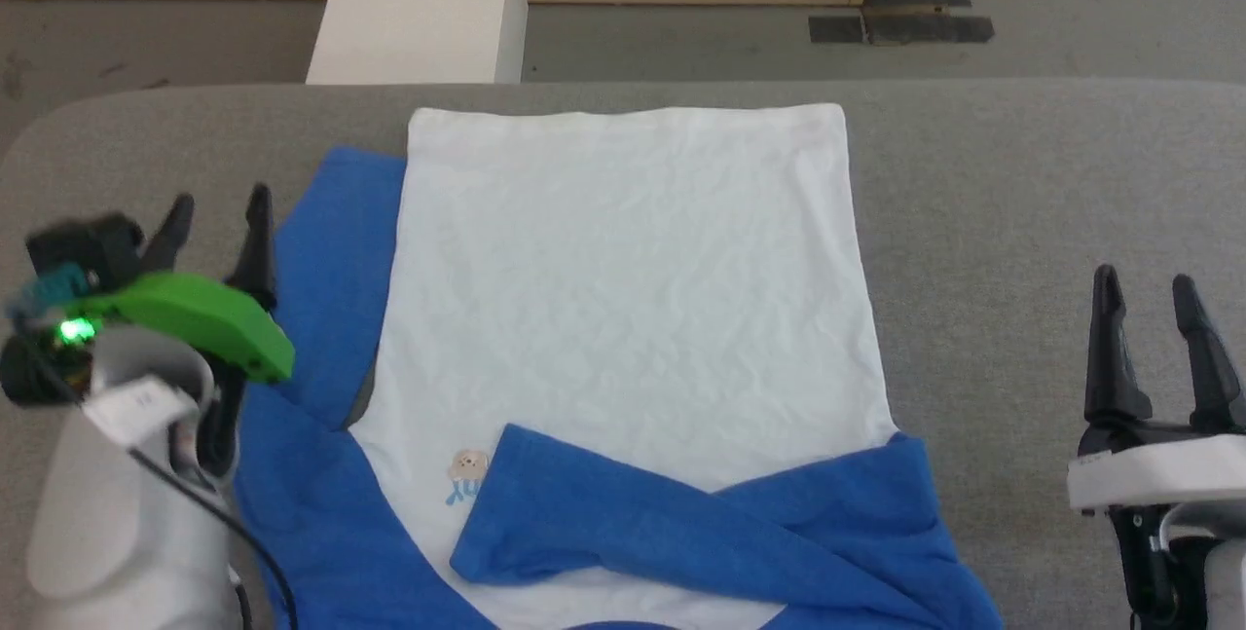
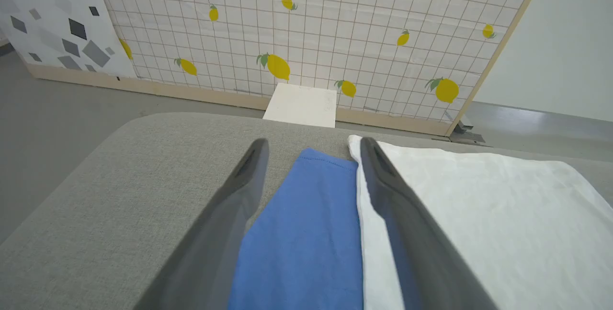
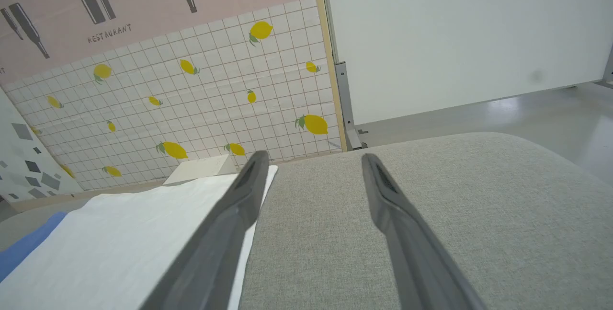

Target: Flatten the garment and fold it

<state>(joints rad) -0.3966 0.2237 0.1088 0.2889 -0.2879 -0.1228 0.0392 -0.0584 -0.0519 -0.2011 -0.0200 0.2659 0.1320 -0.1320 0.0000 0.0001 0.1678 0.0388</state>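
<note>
The soft white T-shirt with royal-blue sleeves (image 1: 623,289) is lying flat on the grey fabric surface (image 1: 1022,172), one sleeve (image 1: 681,513) already folded across. The left pincer (image 1: 219,211) is hovering spread and empty over the outstretched sleeve (image 1: 336,270), likely lining up its fold; the right pincer (image 1: 1144,289) is waiting open, empty, well aside.
</note>
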